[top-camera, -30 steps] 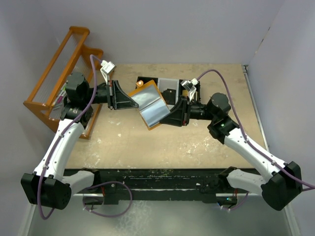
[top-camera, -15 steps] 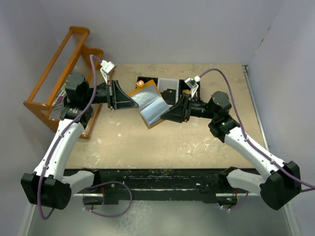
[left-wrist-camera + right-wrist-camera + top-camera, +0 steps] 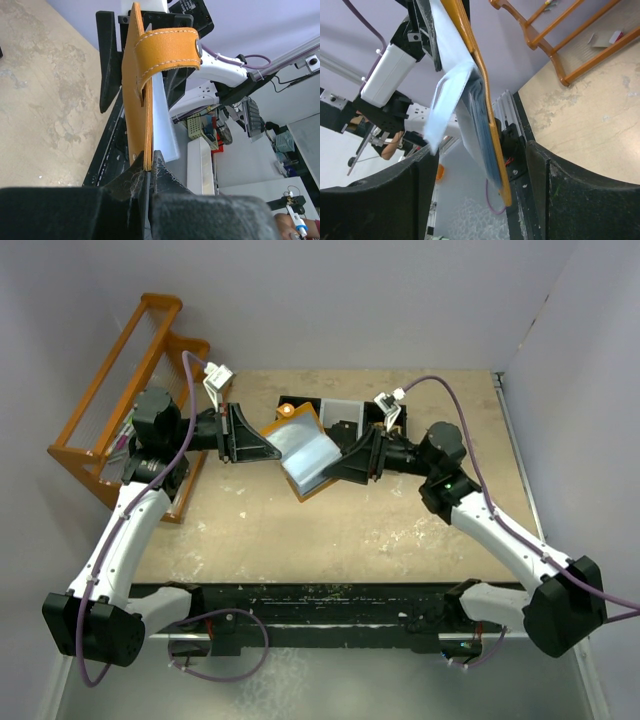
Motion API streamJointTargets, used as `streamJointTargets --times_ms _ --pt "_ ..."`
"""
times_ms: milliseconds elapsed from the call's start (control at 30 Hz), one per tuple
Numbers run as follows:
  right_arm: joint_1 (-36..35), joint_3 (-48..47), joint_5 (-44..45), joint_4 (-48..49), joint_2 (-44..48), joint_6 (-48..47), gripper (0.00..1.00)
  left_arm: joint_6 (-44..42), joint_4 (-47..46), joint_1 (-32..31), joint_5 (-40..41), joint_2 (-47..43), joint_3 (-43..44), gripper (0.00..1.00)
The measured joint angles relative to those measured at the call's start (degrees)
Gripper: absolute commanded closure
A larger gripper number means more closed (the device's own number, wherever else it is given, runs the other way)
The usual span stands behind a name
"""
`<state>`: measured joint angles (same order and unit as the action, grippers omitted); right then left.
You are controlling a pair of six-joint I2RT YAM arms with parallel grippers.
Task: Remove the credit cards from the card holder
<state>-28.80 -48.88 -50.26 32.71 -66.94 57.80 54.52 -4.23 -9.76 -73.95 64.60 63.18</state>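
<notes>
The tan-orange card holder (image 3: 303, 450) hangs open above the table, its pale blue-grey inside facing up. My left gripper (image 3: 272, 450) is shut on its left half; in the left wrist view the fingers (image 3: 148, 167) pinch the leather edge, with the snap tab (image 3: 170, 47) folded over the far end. My right gripper (image 3: 340, 464) is open, and its jaws stand on either side of the holder's right half (image 3: 492, 135) without touching it. The credit cards (image 3: 479, 122) show only as thin bluish edges tucked inside, beside a pale flap (image 3: 445, 97).
A black compartment tray (image 3: 345, 418) lies on the table just behind the card holder. An orange wooden rack (image 3: 120, 390) stands at the far left beside the left arm. Grey walls close off the back and right sides.
My right gripper has opened wide and shifted a little left and back, so its jaws now straddle the holder's right half. The left gripper and the holder have stayed put.
</notes>
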Motion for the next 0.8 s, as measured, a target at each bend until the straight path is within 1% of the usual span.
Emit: streamJointTargets --times_ms 233,500,600,667,733,800 --pt "0.00 -3.58 2.86 0.04 -2.91 0.33 0.17 0.00 0.00 -0.02 -0.68 0.00 0.00 1.00" --pt "-0.02 -5.20 4.44 -0.20 -3.13 0.15 0.16 0.00 0.00 -0.02 -0.85 0.00 0.00 1.00" --pt "-0.09 -6.08 4.26 1.03 -3.39 0.50 0.20 0.00 0.00 -0.07 -0.83 0.00 0.00 1.00" --pt "-0.39 -7.93 4.24 2.08 -4.33 1.01 0.24 0.00 0.00 -0.09 -0.83 0.00 0.00 1.00" --pt "-0.81 -9.77 4.22 4.13 -5.57 1.68 0.31 -0.02 0.00 -0.13 -0.83 0.00 0.00 1.00" --pt "-1.33 -10.45 4.15 5.77 -6.32 2.36 0.41 -0.02 0.00 -0.13 -0.85 0.00 0.00 1.00"
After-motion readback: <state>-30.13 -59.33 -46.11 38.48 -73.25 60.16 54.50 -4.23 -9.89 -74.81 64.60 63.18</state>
